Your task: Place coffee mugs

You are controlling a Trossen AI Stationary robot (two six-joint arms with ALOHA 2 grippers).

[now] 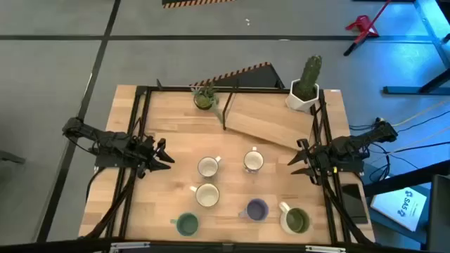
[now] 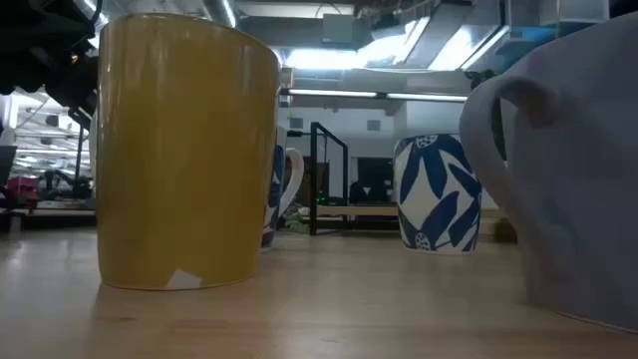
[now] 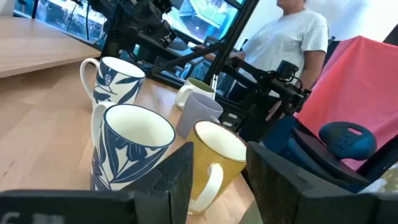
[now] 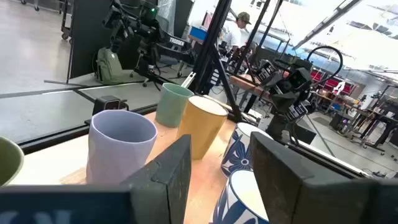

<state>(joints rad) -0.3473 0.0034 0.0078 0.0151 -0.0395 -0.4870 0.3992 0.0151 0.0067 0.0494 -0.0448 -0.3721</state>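
Note:
Six mugs stand upright on their bases on the wooden table. Two white ones with blue leaf prints [image 1: 207, 166] [image 1: 253, 161] stand mid-table. Toward the near edge stand a cream-yellow one [image 1: 207, 195], a teal one [image 1: 187, 224], a lavender one [image 1: 256, 209] and an olive one [image 1: 295, 220]. My left gripper [image 1: 163, 153] hovers open at the table's left, pointing at the mugs; its wrist view shows a white mug [image 3: 134, 149] and the yellow mug [image 3: 214, 158] just ahead. My right gripper [image 1: 295, 158] hovers open at the right, facing the nearer white mug.
A white angular cactus pot [image 1: 304, 84] and a small leafy plant [image 1: 205, 97] stand at the far edge, with a slanted wooden board [image 1: 264, 123] between them. Black frame rails [image 1: 133, 140] run along both sides. A person [image 3: 292, 31] stands beyond the table.

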